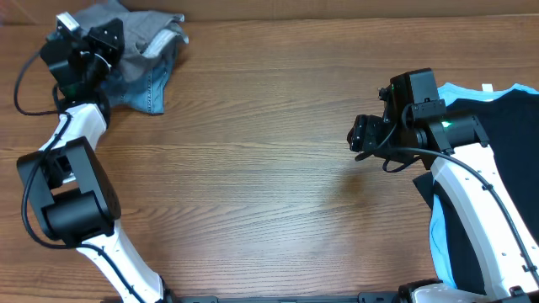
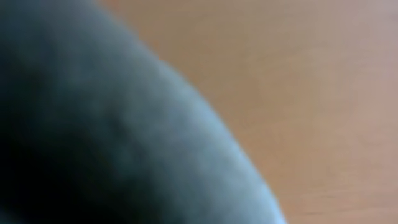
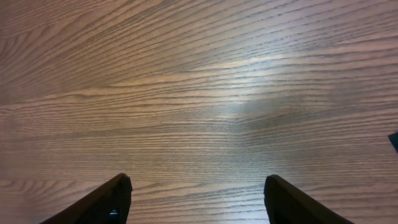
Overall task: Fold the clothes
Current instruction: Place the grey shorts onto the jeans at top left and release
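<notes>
The clothes lie in two heaps. At the back left corner, grey shorts [image 1: 150, 29] are bunched on top of blue denim shorts [image 1: 145, 88]. My left gripper [image 1: 109, 46] is raised over that heap and shut. Its wrist view is filled by blurred blue-grey cloth [image 2: 124, 137] against the lens, so its fingers are hidden and I cannot see whether they pinch cloth. At the right edge a black tee [image 1: 515, 118] lies on a light-blue garment [image 1: 459, 90]. My right gripper [image 1: 358, 135] [image 3: 198, 199] hangs open over bare wood just left of them, with nothing between its fingers.
The wooden table [image 1: 269, 185] spreads between the two heaps. My right arm's white links [image 1: 472, 202] lie over the tee and the light-blue garment. The left arm's base [image 1: 72, 202] stands at the front left.
</notes>
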Robot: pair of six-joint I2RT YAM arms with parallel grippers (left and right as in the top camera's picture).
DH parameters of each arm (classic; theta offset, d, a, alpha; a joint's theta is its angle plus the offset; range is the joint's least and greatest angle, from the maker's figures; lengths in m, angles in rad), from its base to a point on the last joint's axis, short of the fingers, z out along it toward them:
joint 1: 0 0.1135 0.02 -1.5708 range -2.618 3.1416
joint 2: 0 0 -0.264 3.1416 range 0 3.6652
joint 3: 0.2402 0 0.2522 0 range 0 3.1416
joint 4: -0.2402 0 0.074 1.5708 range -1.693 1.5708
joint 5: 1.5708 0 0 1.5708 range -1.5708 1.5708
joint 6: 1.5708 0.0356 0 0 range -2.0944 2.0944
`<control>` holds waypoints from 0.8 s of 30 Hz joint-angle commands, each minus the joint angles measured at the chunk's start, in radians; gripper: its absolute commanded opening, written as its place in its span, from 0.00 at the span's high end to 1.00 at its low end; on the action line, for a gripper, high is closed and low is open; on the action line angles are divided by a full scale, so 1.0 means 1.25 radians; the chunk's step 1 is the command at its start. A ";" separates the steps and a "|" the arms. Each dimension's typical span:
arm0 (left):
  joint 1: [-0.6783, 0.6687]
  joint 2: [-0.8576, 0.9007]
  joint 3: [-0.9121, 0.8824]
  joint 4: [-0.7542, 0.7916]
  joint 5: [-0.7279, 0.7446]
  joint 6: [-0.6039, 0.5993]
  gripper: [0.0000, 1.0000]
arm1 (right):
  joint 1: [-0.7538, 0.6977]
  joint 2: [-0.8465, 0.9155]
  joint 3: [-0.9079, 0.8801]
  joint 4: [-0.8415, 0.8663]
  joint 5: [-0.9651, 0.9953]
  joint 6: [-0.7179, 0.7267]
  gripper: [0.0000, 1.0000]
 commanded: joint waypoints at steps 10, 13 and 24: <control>0.205 -0.023 0.035 -0.318 0.218 0.169 0.04 | 0.003 0.000 0.006 0.002 -0.001 0.000 0.28; 0.244 -0.026 0.035 -0.463 0.236 0.232 0.00 | 0.003 0.000 0.006 0.002 -0.001 0.000 0.28; 0.298 -0.121 0.035 -0.871 0.067 0.478 0.00 | 0.003 -0.001 0.006 0.002 -0.001 0.000 0.28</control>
